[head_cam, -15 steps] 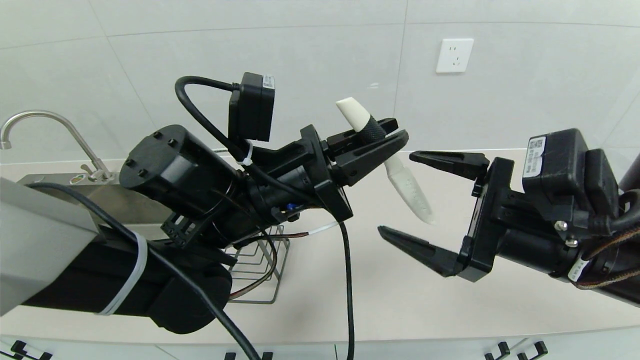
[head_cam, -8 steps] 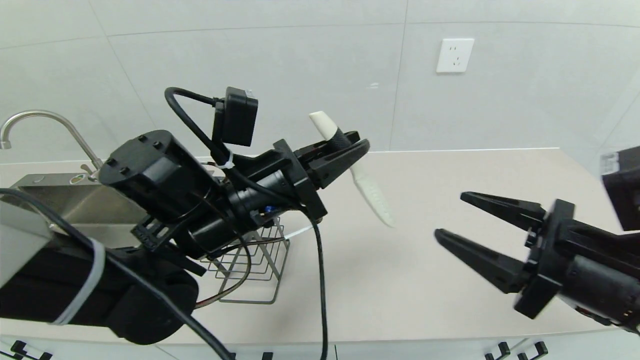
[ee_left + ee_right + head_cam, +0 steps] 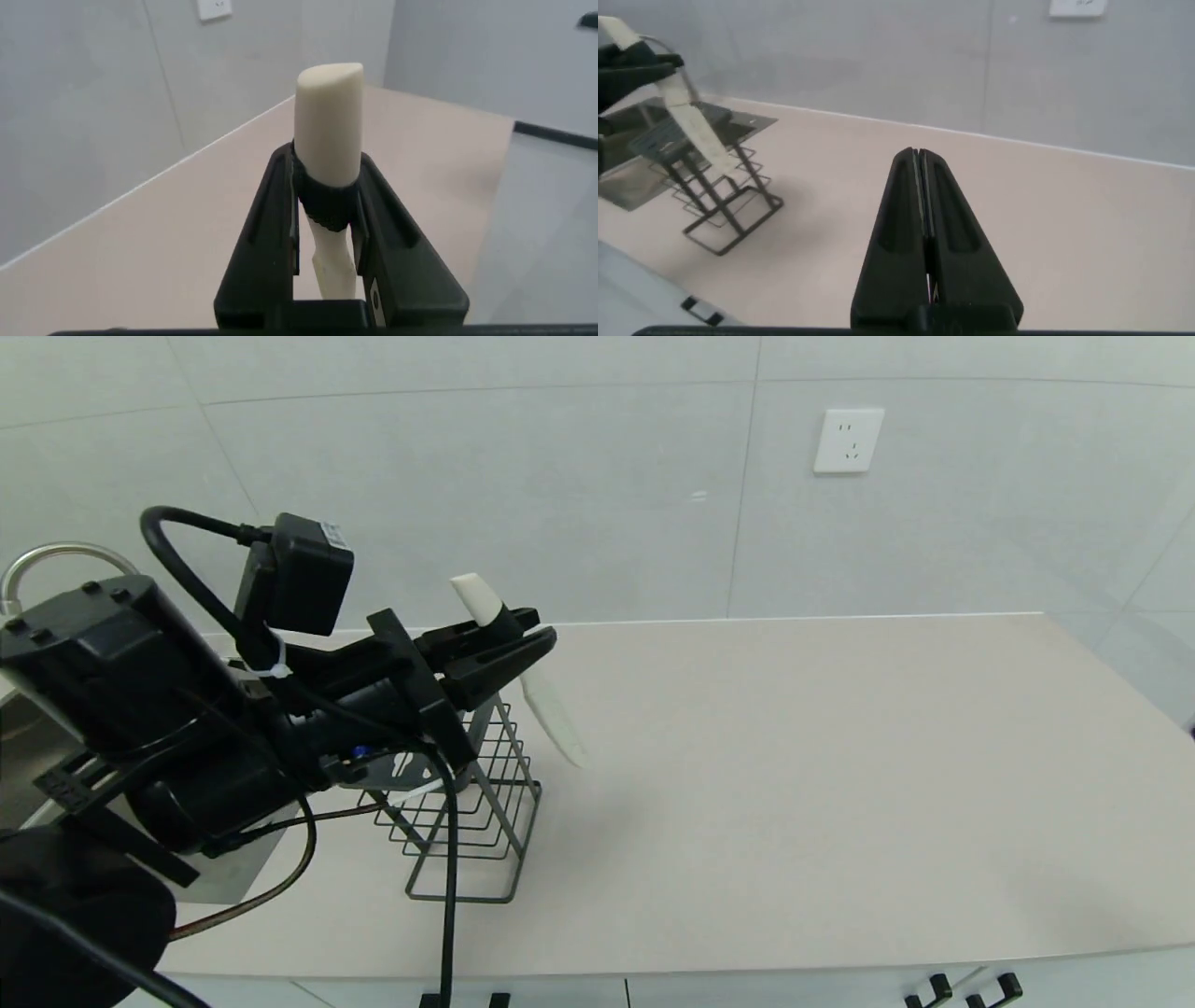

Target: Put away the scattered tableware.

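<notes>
Head view's left-centre: the left hand [image 3: 504,639] pinches a white knife [image 3: 553,714], handle up-left, blade tip slanting down-right near the wire rack [image 3: 467,821]; the right hand [image 3: 918,163] is pressed together.

wht knife [image 3: 553,717], blade down (ceramic prob.)

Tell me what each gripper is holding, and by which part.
The left gripper holds a white knife by the black band on its handle, blade hanging down. The right gripper is shut on nothing.
</notes>
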Available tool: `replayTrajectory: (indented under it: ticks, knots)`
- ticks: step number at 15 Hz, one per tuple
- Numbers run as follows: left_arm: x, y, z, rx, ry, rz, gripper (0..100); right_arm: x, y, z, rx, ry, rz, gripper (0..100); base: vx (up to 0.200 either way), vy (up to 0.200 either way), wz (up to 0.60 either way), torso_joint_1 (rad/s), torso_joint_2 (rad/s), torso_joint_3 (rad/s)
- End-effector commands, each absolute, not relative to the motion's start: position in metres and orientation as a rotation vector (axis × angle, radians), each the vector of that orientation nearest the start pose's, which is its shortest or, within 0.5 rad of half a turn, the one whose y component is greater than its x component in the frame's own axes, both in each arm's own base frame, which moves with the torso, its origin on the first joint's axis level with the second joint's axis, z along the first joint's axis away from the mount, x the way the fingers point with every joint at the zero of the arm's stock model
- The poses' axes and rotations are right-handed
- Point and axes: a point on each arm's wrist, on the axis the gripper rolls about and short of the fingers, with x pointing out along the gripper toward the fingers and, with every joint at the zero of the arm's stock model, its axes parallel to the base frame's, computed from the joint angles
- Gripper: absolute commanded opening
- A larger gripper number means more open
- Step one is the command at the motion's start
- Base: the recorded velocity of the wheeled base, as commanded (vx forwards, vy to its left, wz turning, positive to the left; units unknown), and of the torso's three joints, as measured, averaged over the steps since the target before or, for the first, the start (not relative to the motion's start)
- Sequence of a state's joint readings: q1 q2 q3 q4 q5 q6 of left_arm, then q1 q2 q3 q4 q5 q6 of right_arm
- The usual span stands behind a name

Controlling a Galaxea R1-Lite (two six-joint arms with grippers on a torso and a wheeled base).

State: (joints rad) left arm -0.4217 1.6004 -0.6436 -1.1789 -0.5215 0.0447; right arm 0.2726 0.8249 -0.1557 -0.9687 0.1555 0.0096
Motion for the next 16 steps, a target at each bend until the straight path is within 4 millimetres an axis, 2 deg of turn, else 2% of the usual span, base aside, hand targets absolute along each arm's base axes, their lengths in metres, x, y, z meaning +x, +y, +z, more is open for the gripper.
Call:
replayTrajectory:
  ticks: [1, 2, 4, 6, 8, 9, 16]
  knots:
    - [0.235, -0.115, 0.235, 0.059, -0.297, -0.923, 0, 0.007, 0.005, 0.163, -0.035, -0.419, 0.322, 0, 0.0, 0.0, 0.0, 0.0, 0.0, 0.0]
    - [0.235, -0.114, 0.237, 0.061, -0.299, -0.92, 0, -0.006, 0.004, 0.157, -0.038, -0.412, 0.306, 0, 0.0, 0.0, 0.0, 0.0, 0.0, 0.0]
    - [0.235, -0.11, 0.235, 0.094, -0.306, -0.901, 0, -0.022, 0.003, 0.119, -0.045, -0.334, 0.277, 0, 0.0, 0.0, 0.0, 0.0, 0.0, 0.0]
    - [0.233, -0.102, 0.24, 0.139, -0.33, -0.867, 0, -0.027, 0.004, 0.109, -0.073, -0.316, 0.19, 0, 0.0, 0.0, 0.0, 0.0, 0.0, 0.0]
    - [0.228, -0.1, 0.244, 0.142, -0.338, -0.865, 0, -0.023, 0.003, 0.083, -0.056, -0.077, 0.15, 0, 0.0, 0.0, 0.0, 0.0, 0.0, 0.0]
    - [0.222, -0.097, 0.249, 0.145, -0.36, -0.858, 0, -0.023, 0.001, 0.075, -0.078, 0.004, 0.02, 0, 0.0, 0.0, 0.0, 0.0, 0.0, 0.0]
    - [0.222, -0.069, 0.259, 0.24, -0.418, -0.719, 0, -0.023, 0.0, 0.075, -0.044, 0.0, 0.002, 0, 0.0, 0.0, 0.0, 0.0, 0.0, 0.0]
